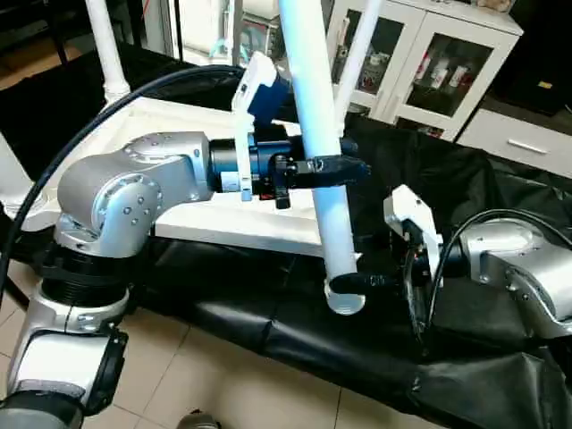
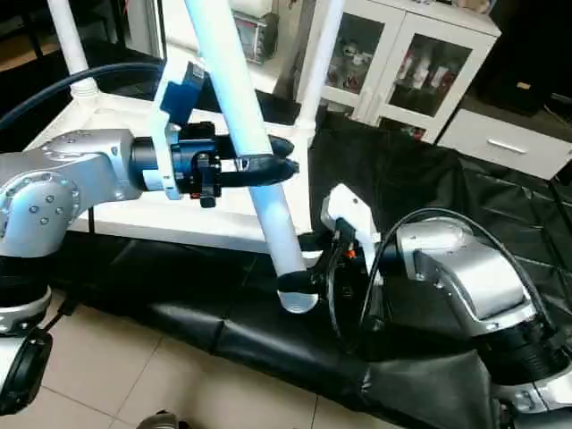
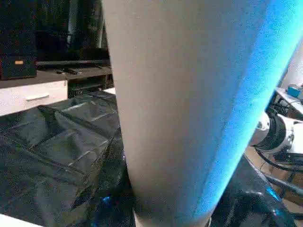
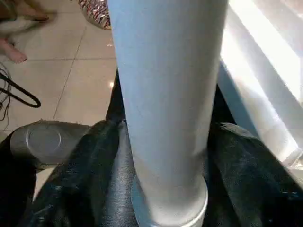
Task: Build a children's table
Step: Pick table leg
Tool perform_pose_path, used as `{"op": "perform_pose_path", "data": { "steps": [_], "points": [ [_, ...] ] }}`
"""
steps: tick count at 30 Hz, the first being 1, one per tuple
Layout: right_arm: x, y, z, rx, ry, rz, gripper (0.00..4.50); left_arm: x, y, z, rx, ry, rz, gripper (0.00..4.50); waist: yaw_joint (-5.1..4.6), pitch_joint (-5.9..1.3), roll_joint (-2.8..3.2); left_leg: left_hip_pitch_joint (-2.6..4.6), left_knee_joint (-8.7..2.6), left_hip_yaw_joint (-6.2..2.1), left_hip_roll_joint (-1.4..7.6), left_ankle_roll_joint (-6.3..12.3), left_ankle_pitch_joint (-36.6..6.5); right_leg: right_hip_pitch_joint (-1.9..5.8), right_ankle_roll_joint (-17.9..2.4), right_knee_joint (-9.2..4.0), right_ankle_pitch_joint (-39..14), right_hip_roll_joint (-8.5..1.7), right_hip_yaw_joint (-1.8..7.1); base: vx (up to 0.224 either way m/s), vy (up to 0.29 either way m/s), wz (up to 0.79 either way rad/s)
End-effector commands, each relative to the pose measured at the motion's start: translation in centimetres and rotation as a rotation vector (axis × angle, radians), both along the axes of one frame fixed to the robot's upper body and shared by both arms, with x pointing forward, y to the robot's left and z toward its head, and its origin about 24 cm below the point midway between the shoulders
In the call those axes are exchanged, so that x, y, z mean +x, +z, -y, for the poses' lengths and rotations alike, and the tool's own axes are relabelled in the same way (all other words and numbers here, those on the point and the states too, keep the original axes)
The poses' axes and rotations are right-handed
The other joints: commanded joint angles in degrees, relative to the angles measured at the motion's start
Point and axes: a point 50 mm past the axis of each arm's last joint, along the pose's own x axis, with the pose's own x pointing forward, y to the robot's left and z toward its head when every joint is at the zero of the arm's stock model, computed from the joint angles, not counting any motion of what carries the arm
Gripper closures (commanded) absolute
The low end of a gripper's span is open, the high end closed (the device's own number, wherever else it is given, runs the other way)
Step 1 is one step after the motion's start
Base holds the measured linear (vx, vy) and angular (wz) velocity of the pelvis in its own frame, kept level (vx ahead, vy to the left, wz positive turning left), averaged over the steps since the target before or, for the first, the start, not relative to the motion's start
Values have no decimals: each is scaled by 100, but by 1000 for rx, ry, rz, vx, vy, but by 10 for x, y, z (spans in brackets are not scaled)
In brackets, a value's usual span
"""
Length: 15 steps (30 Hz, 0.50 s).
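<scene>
Table leg (image 1: 317, 134): white tube, tilted, foot end over black sheet (image 1: 465, 188).
Head view: left gripper (image 1: 344, 168) clamped mid-leg; right gripper (image 1: 362, 282) at foot end, grip unclear; tabletop (image 1: 192, 125) behind.
Left wrist: leg (image 3: 189, 104) close.
Right wrist: leg (image 4: 165, 94) above black sheet.

— Where does the long white tapered tube leg (image 1: 315, 116) end?
— Its upper end is cut off by the picture's top edge. The two white legs standing at the far side (image 1: 105, 45) run out of the head views too.
— And the white plastic rectangular table top (image 1: 223, 228)?
— The silver left forearm (image 1: 134, 183) hides much of it.
— The right claw (image 1: 375, 282)?
— Its far finger is behind the leg's foot; the grip cannot be told.
</scene>
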Motion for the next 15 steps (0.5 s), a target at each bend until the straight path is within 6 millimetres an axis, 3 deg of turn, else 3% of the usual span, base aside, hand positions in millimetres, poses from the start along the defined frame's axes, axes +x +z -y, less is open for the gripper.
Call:
{"op": "perform_pose_path", "data": {
  "steps": [1,9,12,15],
  "points": [
    [-1,-1,0,0,7,7,161,-3,6,6,-6,-33,31,280,10,-408,98,93,-429,-70,252,-281,-593,304,-1125,-339,-632,-483,289,0,0,0],
    [-3,-5,-4,18,8,-3,195,-5,7,10,-9,-55,31,280,16,-413,109,92,-427,-72,251,-277,-592,311,-1147,-335,-570,-486,290,0,0,0],
    [-3,-5,-4,18,8,-2,157,-5,6,11,-4,-59,32,280,17,-413,105,97,-428,-72,251,-279,-606,307,-1153,-333,-560,-481,288,0,0,0],
    [-3,-5,-5,8,10,7,151,-6,5,11,7,-67,35,280,12,-411,106,98,-431,-73,253,-286,-621,309,-1152,-334,-577,-485,289,0,0,0]
  ]
}}
